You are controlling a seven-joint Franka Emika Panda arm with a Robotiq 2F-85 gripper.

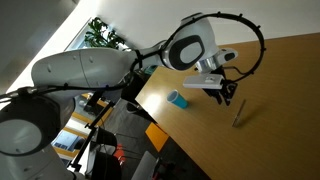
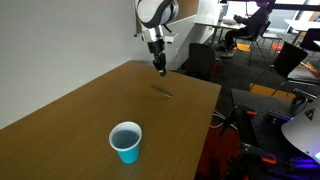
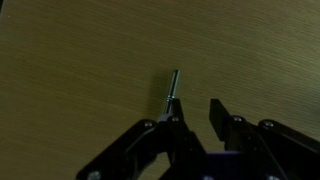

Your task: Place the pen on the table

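Note:
The pen (image 1: pixel 238 113) is a thin dark stick falling toward the light-brown wooden table (image 1: pixel 275 80). It also shows in the other exterior view (image 2: pixel 161 92) near the table's far edge (image 2: pixel 70 115). My gripper (image 1: pixel 225 97) (image 2: pixel 160 68) hangs a little above the pen, apart from it. In the wrist view the gripper (image 3: pixel 195 115) is open and empty. The pen (image 3: pixel 173 85) is in the air and sticks out from behind the left finger, not between the jaws.
A small teal cup (image 1: pixel 177 99) (image 2: pixel 126 142) stands upright on the table, well away from the pen. The table edge (image 2: pixel 205 120) drops off to office chairs (image 2: pixel 200 60) and cables. A plant (image 1: pixel 100 33) stands behind the arm.

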